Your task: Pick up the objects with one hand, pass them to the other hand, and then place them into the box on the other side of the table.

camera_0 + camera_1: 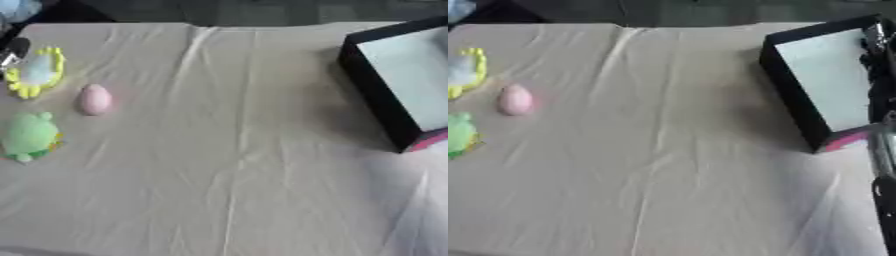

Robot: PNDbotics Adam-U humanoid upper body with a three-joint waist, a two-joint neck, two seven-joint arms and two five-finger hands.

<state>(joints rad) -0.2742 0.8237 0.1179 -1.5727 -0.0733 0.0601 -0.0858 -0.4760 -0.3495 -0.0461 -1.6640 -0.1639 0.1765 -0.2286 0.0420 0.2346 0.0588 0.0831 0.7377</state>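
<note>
Grouped at the table's left edge, well apart from the goal: a yellow-rimmed pale blue soft toy [35, 72], a pink egg-shaped object [94, 99] and a green plush toy [29, 136], all lying flat on the creased beige tablecloth [236, 165]. Probably set there so that the near hand must lift and the far one must receive. Across on the right, a black open-topped box [376, 95] with a pale floor and a pink corner, standing askew and holding nothing visible. At the upper left, held well above the table, a dark and silver tip of the left hand [13, 51]; spread or closed, cannot tell. Over the box at the right edge, the dark right hand [877, 65], its state likewise impossible to tell. Nothing lifted yet.
</note>
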